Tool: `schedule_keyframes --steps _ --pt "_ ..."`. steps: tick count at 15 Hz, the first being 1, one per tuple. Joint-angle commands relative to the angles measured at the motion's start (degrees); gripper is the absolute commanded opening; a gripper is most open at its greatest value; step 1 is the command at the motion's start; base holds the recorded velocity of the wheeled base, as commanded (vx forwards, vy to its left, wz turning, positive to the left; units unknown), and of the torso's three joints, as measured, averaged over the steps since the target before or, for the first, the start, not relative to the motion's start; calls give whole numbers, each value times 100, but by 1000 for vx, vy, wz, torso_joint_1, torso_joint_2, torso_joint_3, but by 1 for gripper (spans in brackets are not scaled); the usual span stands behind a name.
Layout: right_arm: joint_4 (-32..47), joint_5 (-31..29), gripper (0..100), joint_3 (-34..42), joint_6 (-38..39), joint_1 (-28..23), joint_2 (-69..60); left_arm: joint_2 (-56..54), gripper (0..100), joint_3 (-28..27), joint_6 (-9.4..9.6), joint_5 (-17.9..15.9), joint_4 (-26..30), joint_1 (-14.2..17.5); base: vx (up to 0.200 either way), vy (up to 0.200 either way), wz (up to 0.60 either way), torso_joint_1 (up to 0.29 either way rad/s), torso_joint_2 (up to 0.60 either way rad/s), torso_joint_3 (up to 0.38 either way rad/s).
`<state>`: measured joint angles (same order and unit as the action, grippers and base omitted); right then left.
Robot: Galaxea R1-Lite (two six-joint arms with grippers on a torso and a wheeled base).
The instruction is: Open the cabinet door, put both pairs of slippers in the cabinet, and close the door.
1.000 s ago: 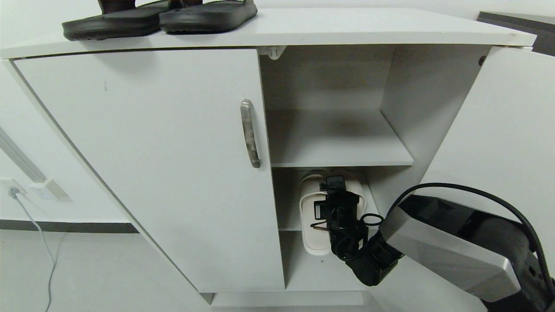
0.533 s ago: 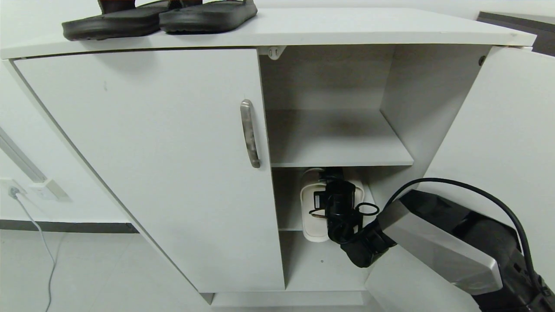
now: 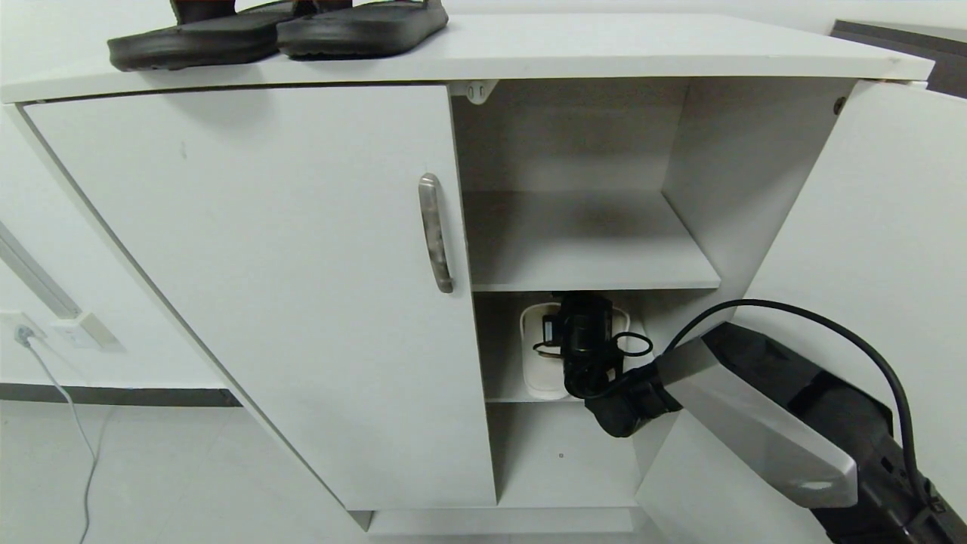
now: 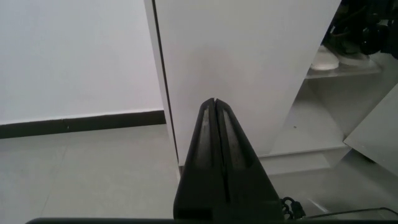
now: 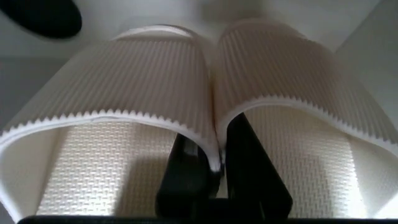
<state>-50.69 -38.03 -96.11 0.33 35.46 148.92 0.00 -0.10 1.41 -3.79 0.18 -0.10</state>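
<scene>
The white cabinet point(image 3: 604, 49) has its right door point(image 3: 884, 227) swung open and its left door point(image 3: 264, 264) closed. A pair of white slippers point(image 3: 540, 363) is inside, at the level of the second shelf, heels toward me. My right gripper point(image 3: 580, 321) is shut on them. In the right wrist view its fingers point(image 5: 186, 174) pinch the two inner strap edges of the white slippers point(image 5: 124, 99) together. A pair of black slippers point(image 3: 279, 34) lies on the cabinet top at the left. My left gripper point(image 4: 214, 124) hangs shut and empty, low in front of the left door.
The upper shelf point(image 3: 589, 242) is bare, and so is the cabinet floor point(image 3: 559, 453). A metal handle point(image 3: 434, 230) stands on the left door by the opening. A wall socket with a cable point(image 3: 23, 332) is at the far left above the tiled floor.
My right arm has pushed deeper into the cabinet, carrying the white slippers from the shelf's front edge farther in under the upper shelf. The left gripper's earlier position is not shown.
</scene>
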Motion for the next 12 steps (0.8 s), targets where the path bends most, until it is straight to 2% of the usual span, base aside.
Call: schedule_keyframes --steps 1,7,12 --pt "121 -2 0 -347 37 -22 199 9 0 1 -1 1 -1 1 0 0 0 0 0 0" --pt "288 -2 0 -866 46 -136 471 9 0 10 -1 1 -1 1 0 0 0 0 0 0" --pt "244 59 0 -716 46 -145 498 9 0 1 -1 1 -1 -8 0 0 0 0 0 0"
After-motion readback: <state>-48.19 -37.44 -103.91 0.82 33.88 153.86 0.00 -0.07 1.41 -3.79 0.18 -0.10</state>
